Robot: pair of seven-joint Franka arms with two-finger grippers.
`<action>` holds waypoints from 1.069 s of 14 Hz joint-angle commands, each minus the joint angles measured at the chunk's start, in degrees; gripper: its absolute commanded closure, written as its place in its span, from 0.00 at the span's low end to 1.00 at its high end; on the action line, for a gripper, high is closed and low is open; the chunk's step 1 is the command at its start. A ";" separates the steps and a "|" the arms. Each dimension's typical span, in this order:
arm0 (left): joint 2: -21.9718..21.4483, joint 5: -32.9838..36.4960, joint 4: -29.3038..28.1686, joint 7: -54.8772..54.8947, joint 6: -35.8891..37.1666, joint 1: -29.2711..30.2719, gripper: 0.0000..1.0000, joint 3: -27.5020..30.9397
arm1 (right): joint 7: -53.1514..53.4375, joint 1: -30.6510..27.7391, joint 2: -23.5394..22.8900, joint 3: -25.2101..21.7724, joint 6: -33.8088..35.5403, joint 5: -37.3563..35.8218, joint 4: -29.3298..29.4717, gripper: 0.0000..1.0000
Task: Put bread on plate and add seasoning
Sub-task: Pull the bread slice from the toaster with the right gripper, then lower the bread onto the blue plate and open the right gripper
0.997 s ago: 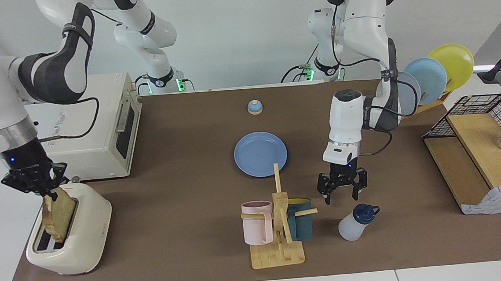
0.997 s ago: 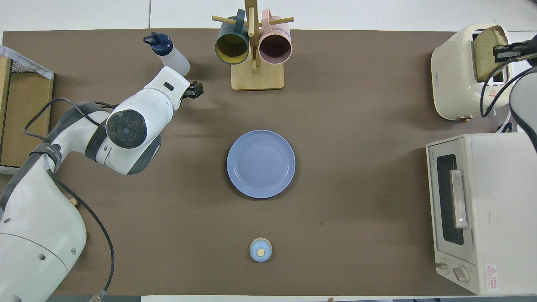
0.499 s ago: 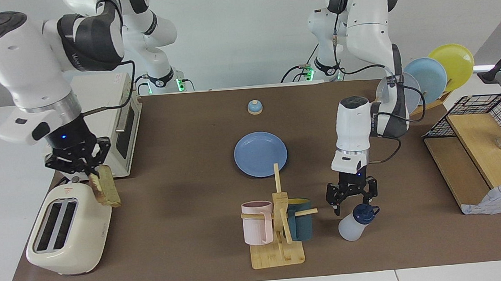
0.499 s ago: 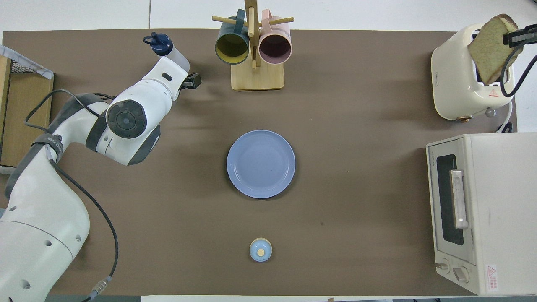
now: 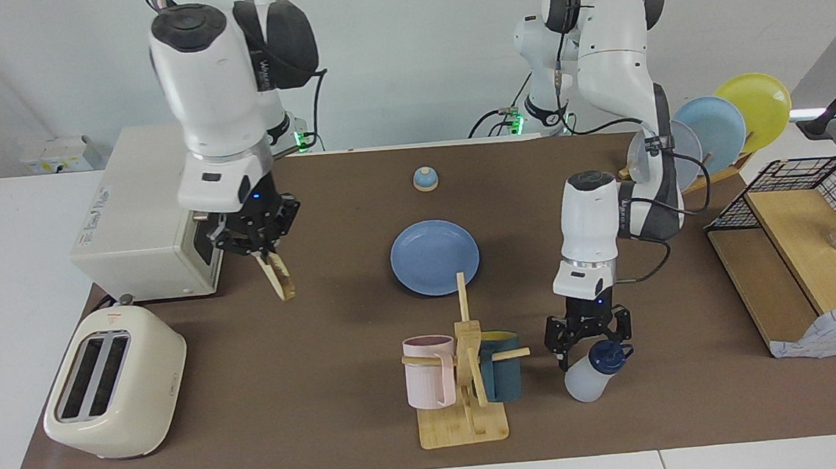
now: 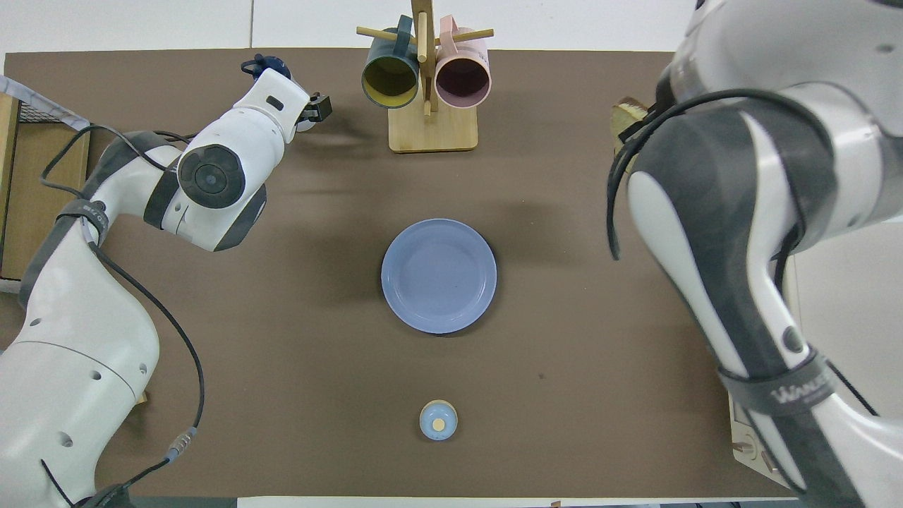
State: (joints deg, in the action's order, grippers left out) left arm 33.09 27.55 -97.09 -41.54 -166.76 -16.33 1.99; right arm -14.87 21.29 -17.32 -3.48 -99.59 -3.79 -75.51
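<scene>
The light-blue plate [image 5: 434,257] [image 6: 439,275] lies flat mid-table. My right gripper [image 5: 257,247] is shut on the bread [image 5: 279,275], which hangs on edge in the air over the mat between the toaster oven and the plate. Only the bread's crust [image 6: 626,116] shows overhead, beside the right arm. The seasoning bottle [image 5: 588,378] stands upright beside the mug rack, toward the left arm's end. My left gripper [image 5: 590,334] is open and low, with its fingers at the navy cap [image 5: 607,357]. Overhead, the left hand covers most of the bottle [image 6: 264,65].
An empty white toaster [image 5: 116,392] and a toaster oven [image 5: 139,224] stand at the right arm's end. A wooden mug rack [image 5: 465,378] with two mugs stands farther from the robots than the plate. There is also a blue bell [image 5: 425,179], upright plates in a rack [image 5: 719,125] and a wire shelf [image 5: 801,237].
My right gripper lifted the bread out of the toaster and carried it toward the plate. My left gripper moved sideways to the bottle's cap.
</scene>
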 commanded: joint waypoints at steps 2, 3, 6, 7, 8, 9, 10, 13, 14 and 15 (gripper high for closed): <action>1.80 1.45 1.99 -1.53 -0.94 -0.19 0.00 0.73 | 16.98 4.45 8.17 0.14 -9.10 9.28 -16.21 1.00; 1.89 1.45 2.60 -1.53 -0.94 -0.19 0.00 0.73 | 23.42 5.07 9.23 0.14 -12.00 11.93 -19.03 1.00; 2.42 1.45 3.22 -1.53 -0.94 0.16 0.00 0.73 | 32.69 8.14 11.43 0.14 -19.82 16.43 -25.19 1.00; 2.42 1.45 3.22 -1.53 -0.94 0.16 0.00 0.73 | 35.93 9.89 12.22 0.14 -23.51 16.62 -27.91 1.00; 2.42 1.54 3.22 -1.53 -1.02 0.07 0.00 0.73 | 39.62 11.39 12.83 0.14 -26.67 16.62 -30.37 1.00; 2.50 1.45 3.22 -1.53 -0.94 0.16 0.00 0.73 | 44.18 12.97 13.27 0.14 -29.93 16.62 -32.40 1.00; 2.68 1.45 3.48 -1.53 -0.94 0.25 0.00 0.73 | 48.49 15.07 13.10 0.14 -33.79 16.62 -33.55 1.00; 2.86 1.19 4.18 -1.71 -0.94 0.07 0.00 0.73 | 52.57 18.08 12.40 0.14 -43.89 16.62 -38.72 1.00; 2.94 1.19 4.19 -1.79 -0.94 0.24 0.00 0.73 | 52.57 19.04 12.14 0.14 -49.41 16.62 -41.44 1.00; 3.21 1.19 4.45 -1.79 -1.02 0.51 0.00 0.73 | 52.83 19.83 11.53 0.14 -53.47 16.62 -42.86 1.00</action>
State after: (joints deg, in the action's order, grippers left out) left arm 34.75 27.55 -94.61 -41.96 -166.81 -16.14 2.33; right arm 37.55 40.34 -6.60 -3.25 -146.03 11.71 -113.52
